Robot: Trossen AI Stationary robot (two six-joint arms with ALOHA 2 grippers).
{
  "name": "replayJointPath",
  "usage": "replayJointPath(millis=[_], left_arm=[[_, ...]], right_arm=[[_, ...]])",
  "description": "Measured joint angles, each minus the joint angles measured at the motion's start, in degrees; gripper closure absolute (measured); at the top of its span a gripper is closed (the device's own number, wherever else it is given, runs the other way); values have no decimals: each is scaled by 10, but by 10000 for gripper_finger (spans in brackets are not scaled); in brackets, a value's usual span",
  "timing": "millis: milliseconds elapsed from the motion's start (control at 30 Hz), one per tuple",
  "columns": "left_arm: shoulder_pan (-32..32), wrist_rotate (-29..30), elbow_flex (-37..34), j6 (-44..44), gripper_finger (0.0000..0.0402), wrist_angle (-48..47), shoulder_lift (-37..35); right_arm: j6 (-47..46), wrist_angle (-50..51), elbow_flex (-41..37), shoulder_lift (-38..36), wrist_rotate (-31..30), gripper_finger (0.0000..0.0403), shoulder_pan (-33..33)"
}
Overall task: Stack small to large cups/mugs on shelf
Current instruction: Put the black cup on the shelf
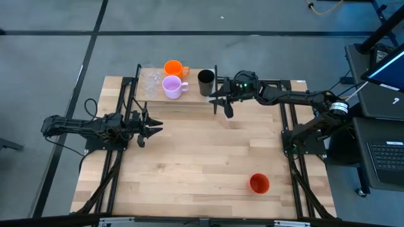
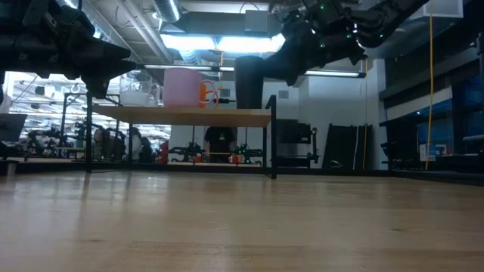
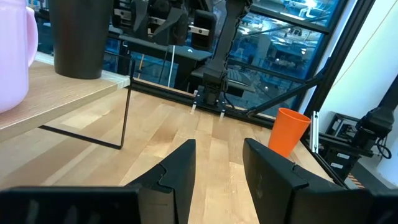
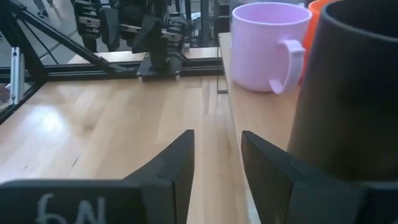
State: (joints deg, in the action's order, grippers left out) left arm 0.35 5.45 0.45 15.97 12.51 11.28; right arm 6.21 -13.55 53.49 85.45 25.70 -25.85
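Our right gripper (image 1: 222, 103) hangs with fingers parted and empty just beside the black tumbler (image 1: 205, 82) on the shelf (image 1: 189, 99). Our left gripper (image 1: 150, 128), fingers parted, hovers over the pale wooden tabletop (image 1: 202, 164); the red-orange cup (image 1: 259, 183) stands well beyond them.

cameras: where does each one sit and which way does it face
High: above the table, looking straight down; both arms, shelf, red cup.
Low: table height, level across; shelf from the side, right gripper above.
Left wrist: past the open left gripper toward red cup and the right arm's base.
Right wrist: past the open right gripper, beside black tumbler.
Shared: both wrist views show the lilac mug.
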Motion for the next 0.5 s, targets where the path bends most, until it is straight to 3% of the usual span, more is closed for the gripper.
replayJointPath(millis=[500], left_arm=[[0,0,0,0,274,0,0]], right_arm=[[13,-36,15,55,15,269,-2]])
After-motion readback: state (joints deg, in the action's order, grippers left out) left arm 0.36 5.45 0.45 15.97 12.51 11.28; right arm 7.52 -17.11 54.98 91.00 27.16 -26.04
